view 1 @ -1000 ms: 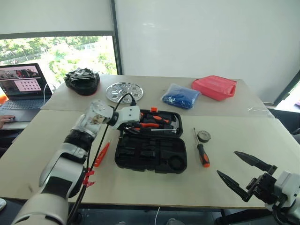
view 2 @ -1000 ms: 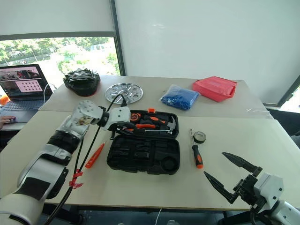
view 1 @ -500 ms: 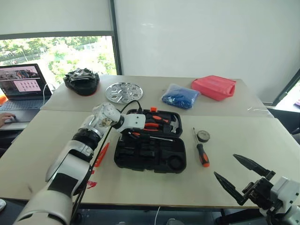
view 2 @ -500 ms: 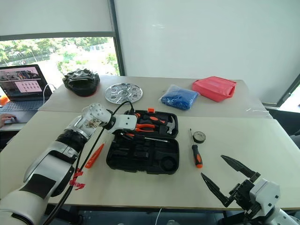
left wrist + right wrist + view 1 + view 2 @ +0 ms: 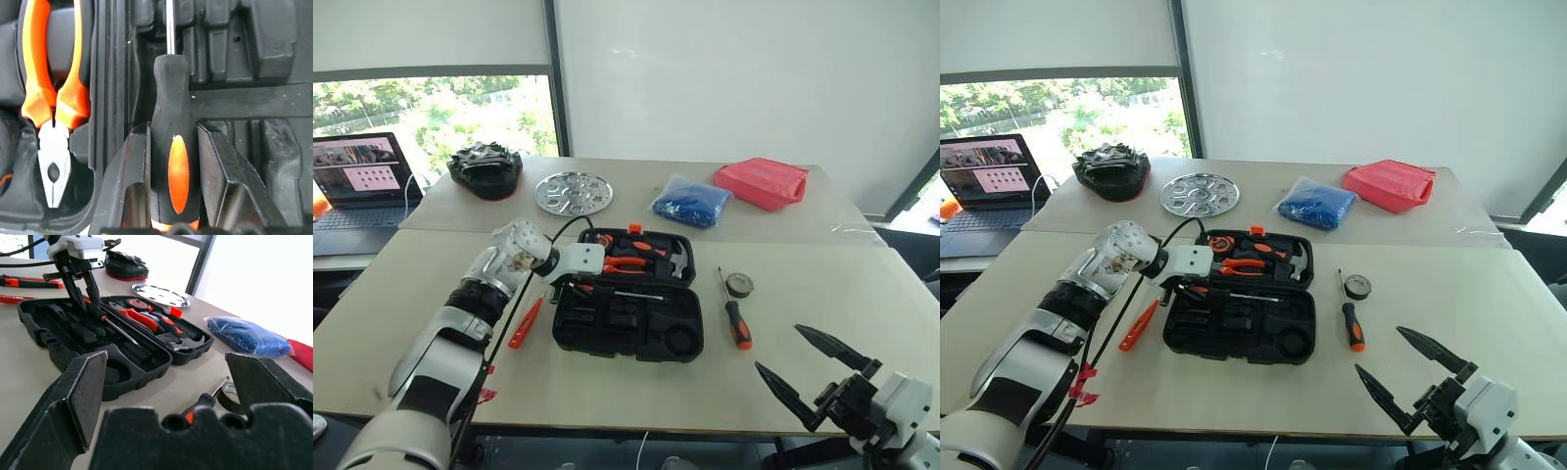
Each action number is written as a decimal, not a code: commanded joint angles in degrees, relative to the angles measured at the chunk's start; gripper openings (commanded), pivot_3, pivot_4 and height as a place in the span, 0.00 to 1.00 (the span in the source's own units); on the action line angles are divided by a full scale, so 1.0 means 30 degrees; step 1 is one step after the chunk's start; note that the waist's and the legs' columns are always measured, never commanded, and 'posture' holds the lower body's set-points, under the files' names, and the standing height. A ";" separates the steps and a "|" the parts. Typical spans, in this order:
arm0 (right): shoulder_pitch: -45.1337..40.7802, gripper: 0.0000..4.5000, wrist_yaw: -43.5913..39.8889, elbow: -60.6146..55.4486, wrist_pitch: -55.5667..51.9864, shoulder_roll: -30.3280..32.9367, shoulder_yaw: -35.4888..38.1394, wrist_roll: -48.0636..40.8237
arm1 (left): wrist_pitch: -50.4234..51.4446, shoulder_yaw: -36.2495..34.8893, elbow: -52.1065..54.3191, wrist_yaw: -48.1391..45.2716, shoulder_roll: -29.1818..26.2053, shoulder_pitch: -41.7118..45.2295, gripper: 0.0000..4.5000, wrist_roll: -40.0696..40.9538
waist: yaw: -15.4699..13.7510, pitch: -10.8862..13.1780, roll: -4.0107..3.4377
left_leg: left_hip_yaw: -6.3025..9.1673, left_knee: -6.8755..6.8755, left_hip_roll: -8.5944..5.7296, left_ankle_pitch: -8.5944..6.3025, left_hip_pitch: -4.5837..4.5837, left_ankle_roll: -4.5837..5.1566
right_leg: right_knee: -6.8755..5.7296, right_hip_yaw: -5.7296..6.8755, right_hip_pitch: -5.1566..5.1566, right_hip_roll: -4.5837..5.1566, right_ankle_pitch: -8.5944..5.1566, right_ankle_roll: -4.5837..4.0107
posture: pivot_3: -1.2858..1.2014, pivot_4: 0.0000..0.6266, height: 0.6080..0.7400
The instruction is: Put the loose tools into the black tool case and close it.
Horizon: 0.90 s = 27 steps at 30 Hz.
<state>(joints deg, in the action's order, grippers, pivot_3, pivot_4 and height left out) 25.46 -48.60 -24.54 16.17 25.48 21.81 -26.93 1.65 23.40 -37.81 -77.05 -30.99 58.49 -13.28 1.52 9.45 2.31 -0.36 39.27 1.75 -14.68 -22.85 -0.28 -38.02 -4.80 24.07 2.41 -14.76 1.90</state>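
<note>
Now your left gripper [image 5: 173,196] clamps a screwdriver [image 5: 174,147], shaft toward three o'clock along the case [image 5: 628,333] hinge. Lower it straight down. Your right gripper [image 5: 818,377] hangs open.

Place: office or lab room used as a test space.
Walls: plain white wall [image 5: 734,78], no decoration.
Window: large pane [image 5: 431,117] with a pulled-down blind, green trees outside.
Furniture: two pale tables [image 5: 783,362] pushed together.
Equipment: open laptop [image 5: 352,186] on a side desk by the window, cable running from it.
Clutter: tool case [image 5: 626,304], red box [image 5: 761,182], blue bag [image 5: 691,201], metal plate [image 5: 573,192] laid out like test props.
</note>
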 commanded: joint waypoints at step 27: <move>-0.0277 1.00 0.0636 -0.0812 -0.0121 0.0467 -0.0477 -0.0110 | -0.0565 -0.3407 0.1476 -0.0102 -0.0045 0.0127 0.75 0.3862 | -0.0156 -0.0023 -0.0041 | 0.0018 0.0075 0.0005 -0.0003 -0.0036 0.0007 | -0.0013 0.0020 -0.0001 -0.0001 0.0007 0.0008 | 0.52 0.24 1.00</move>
<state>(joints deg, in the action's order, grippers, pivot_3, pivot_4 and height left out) 25.01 -47.18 -25.91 15.53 26.44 19.93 -26.70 -0.41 15.02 -34.40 -77.43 -29.89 59.53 -3.14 1.05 9.38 2.19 -0.30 39.50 1.77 -14.68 -22.93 -0.26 -38.06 -4.75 24.05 2.40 -14.74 1.93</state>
